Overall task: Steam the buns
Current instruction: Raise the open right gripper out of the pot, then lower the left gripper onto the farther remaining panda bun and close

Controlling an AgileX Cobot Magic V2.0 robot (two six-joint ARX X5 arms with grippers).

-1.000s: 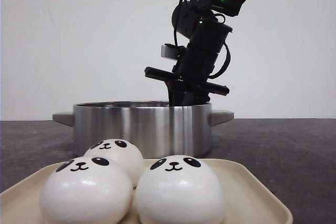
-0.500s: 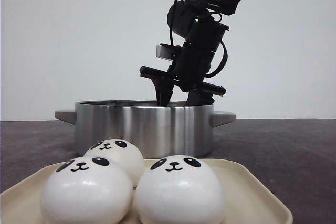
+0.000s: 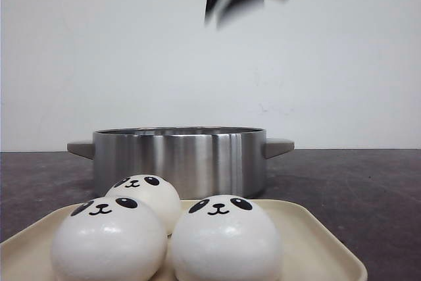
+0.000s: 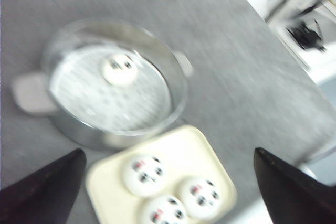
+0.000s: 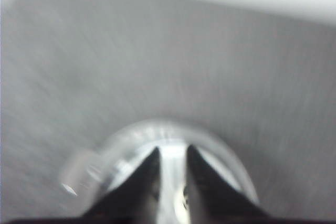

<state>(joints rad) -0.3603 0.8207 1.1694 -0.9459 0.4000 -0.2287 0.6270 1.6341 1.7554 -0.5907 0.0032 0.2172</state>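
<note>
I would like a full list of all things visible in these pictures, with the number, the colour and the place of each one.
buns: four, white with black panda faces; three on the tray, one inside the pot.
pot: one, shiny steel with two side handles; on the table behind the tray.
perforated insert: one, silver; inside the pot, under the single bun.
tray: one, cream; at the near edge of the table.
table: one, dark grey.
wall: one, white; behind the table.
left gripper: one, black; high above the pot and tray, fingers wide apart, empty.
right gripper: one, black; above the pot, blurred, fingers slightly apart.
</note>
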